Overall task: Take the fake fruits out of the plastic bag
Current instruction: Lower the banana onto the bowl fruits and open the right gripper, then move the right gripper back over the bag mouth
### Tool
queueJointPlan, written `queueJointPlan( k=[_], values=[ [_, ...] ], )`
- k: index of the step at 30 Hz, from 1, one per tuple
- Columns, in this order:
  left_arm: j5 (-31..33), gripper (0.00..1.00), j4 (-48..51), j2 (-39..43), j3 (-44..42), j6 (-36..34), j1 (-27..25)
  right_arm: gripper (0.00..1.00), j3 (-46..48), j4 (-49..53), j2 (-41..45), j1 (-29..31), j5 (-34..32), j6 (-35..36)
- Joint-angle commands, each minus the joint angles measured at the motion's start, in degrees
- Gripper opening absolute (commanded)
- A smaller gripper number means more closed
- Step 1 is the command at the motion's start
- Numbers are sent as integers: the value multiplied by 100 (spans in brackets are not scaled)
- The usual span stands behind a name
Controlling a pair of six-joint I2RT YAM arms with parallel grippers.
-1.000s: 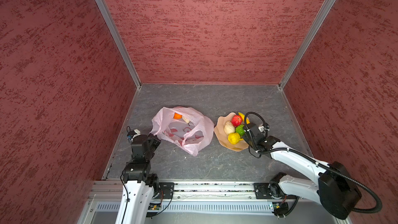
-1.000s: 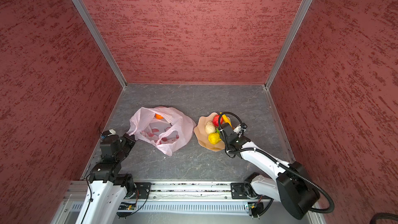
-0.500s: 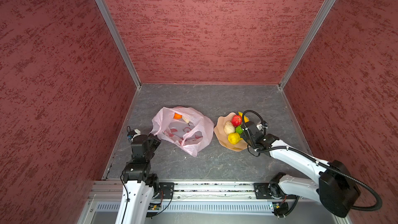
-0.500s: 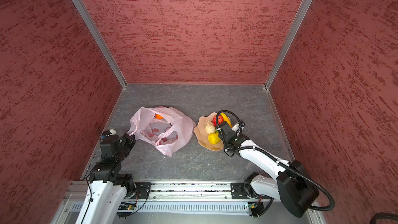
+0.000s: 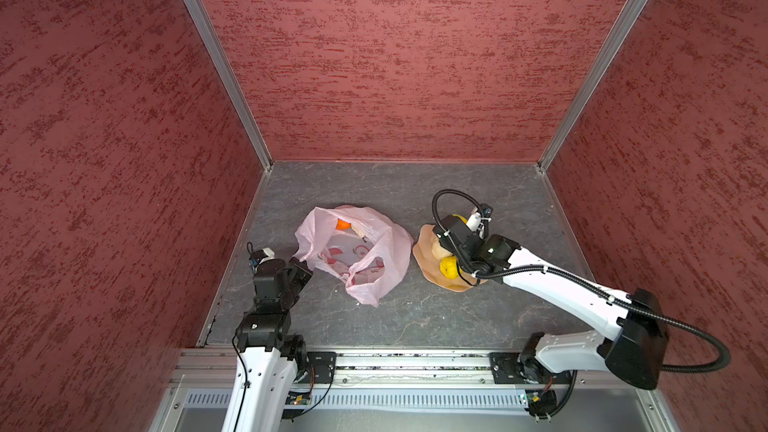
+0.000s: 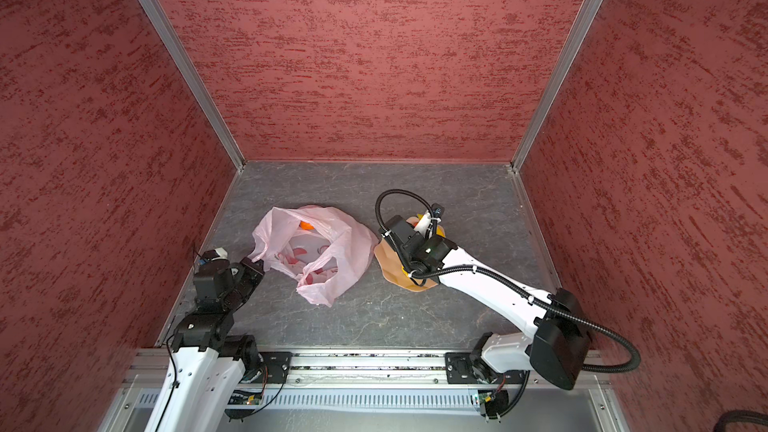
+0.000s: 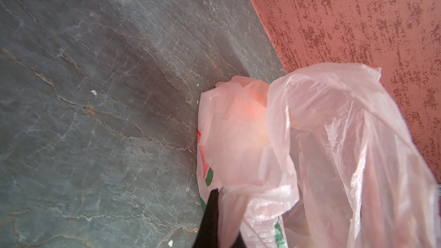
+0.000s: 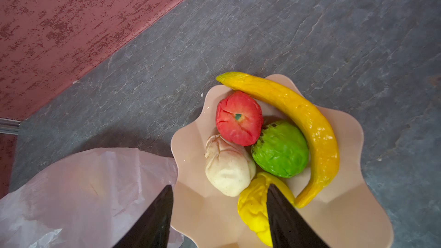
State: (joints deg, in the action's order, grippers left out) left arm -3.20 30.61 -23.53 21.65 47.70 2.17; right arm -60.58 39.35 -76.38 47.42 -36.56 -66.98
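Five fruits point(image 8: 280, 149) are on the plate point(image 8: 346, 211); an orange point(image 5: 343, 224) is in the bag point(image 5: 386, 259). Left gripper point(image 5: 302, 268) clamps the bag; right gripper point(image 8: 219, 185) is apart.

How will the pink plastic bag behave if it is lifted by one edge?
Probably floppy: the plastic bag is thin and crumpled, sagging on the table. Likely light, since it looks translucent. The orange fruit inside may roll toward the lowest fold.
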Motion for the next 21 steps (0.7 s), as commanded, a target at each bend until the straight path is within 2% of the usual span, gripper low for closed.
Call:
queueJointPlan(
  k=[1,4,9,15,21],
  values=[
    [-74,0,43,52,103,-79,-15,59,191,-33,241,22,-295,157],
    [-116,0,9,-26,111,-99,-23,55,168,-613,282,98,-166,674],
    [-246,0,-77,-74,68,-114,-57,52,-598,-1861,-220,413,672,2303],
    [-457,0,-142,-49,58,-141,-158,52,-2583,-1916,-1731,1006,1815,3518],
    [-401,0,-83,100,37,-135,-425,51,-4056,-1687,-3042,1334,3044,3898]
  ],
)
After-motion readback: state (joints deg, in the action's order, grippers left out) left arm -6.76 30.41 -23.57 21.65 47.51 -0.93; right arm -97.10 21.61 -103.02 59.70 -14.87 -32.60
